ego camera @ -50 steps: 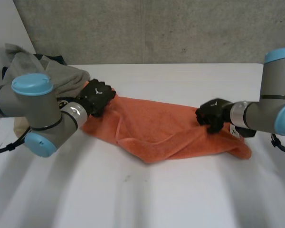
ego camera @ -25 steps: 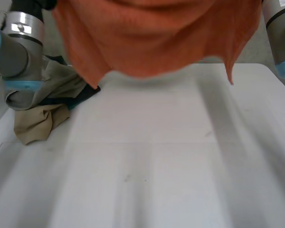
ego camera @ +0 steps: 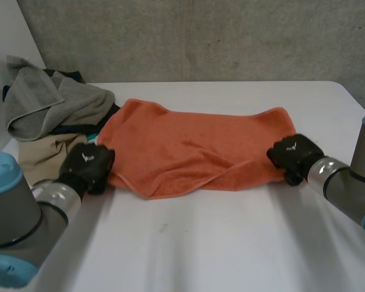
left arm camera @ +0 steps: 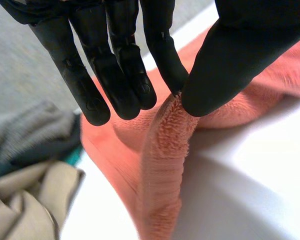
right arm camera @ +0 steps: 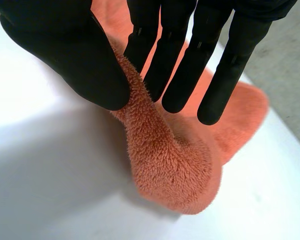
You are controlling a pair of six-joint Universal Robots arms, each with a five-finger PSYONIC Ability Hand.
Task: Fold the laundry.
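Left hand (ego camera: 87, 164) pinched orange towel (ego camera: 194, 143) at near corner | right hand (ego camera: 294, 154) pinched opposite corner | risk: shallow pinches could slip, spoiling fold.

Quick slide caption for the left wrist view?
Left hand pinches an edge of the orange towel between thumb and fingers.

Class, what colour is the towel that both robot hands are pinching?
The towel is plain orange; the head view shows it best.
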